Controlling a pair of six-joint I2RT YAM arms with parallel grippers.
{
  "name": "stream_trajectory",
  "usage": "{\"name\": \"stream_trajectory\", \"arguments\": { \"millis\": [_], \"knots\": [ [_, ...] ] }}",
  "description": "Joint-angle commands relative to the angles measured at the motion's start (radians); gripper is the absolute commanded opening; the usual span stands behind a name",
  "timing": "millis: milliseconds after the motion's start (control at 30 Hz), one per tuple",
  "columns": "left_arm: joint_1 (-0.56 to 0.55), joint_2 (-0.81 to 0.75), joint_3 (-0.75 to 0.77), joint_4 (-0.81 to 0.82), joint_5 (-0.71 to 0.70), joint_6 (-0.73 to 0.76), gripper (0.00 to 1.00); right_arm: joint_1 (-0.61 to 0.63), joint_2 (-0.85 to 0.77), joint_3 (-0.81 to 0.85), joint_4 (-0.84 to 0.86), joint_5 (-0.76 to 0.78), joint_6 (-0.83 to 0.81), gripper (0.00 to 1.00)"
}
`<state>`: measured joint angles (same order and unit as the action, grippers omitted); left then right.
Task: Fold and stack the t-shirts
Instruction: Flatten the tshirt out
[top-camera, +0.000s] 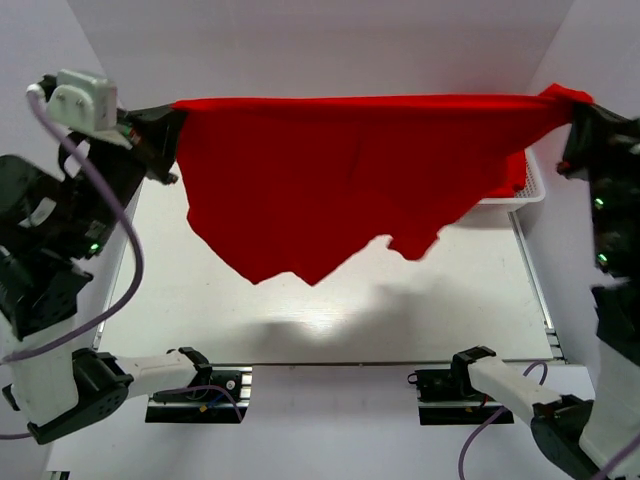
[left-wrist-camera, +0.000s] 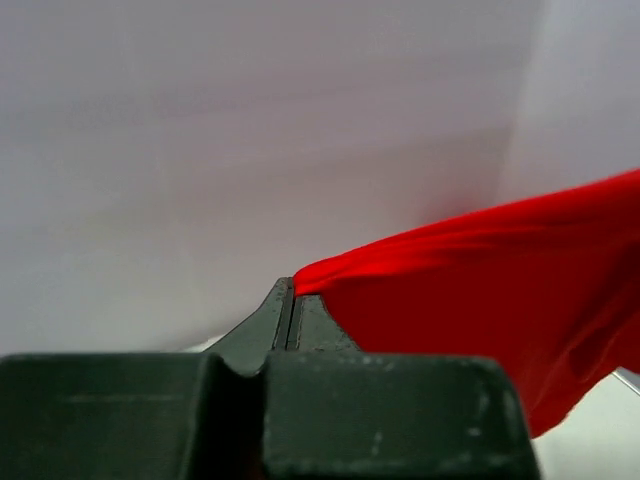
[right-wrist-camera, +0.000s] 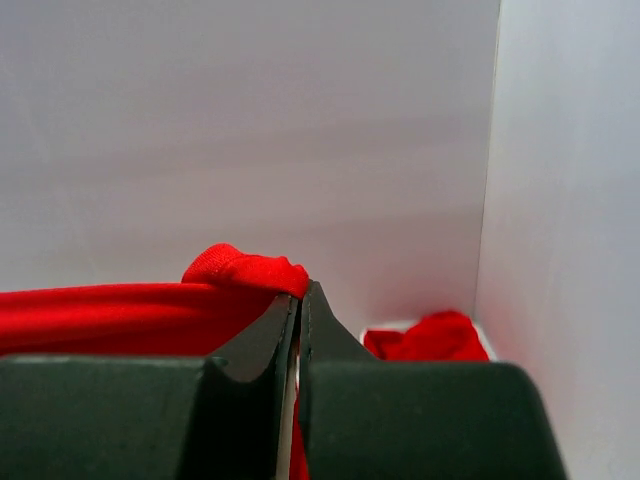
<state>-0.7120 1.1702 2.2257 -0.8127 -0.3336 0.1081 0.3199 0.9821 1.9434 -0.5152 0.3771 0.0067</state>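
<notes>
A bright red t-shirt hangs stretched in the air across the back of the table, its top edge taut between both arms. My left gripper is shut on its left corner; in the left wrist view the cloth runs off to the right from the closed gripper. My right gripper is shut on the right corner, where a bunched hem sits at the closed gripper. The lower edge of the t-shirt dangles in ragged points above the table. More red t-shirt fabric lies in the basket behind.
A white mesh basket stands at the back right, mostly hidden by the hanging cloth. White walls close in the left, back and right. The white table top lies below the shirt, with both arm bases at its near edge.
</notes>
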Motion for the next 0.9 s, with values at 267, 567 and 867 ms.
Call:
{"name": "stream_trajectory", "arguments": {
  "millis": [267, 567, 867],
  "knots": [
    [0.028, -0.043, -0.053, 0.010, -0.022, 0.015, 0.00, -0.024, -0.100, -0.082, 0.007, 0.103, -0.013, 0.00],
    [0.028, -0.058, -0.626, 0.254, -0.487, -0.117, 0.00, -0.027, 0.011, -0.551, 0.219, 0.117, 0.182, 0.00],
    [0.178, 0.340, -0.784, 0.365, -0.464, -0.182, 0.00, -0.031, 0.441, -0.642, 0.435, -0.013, 0.266, 0.00]
  ]
}}
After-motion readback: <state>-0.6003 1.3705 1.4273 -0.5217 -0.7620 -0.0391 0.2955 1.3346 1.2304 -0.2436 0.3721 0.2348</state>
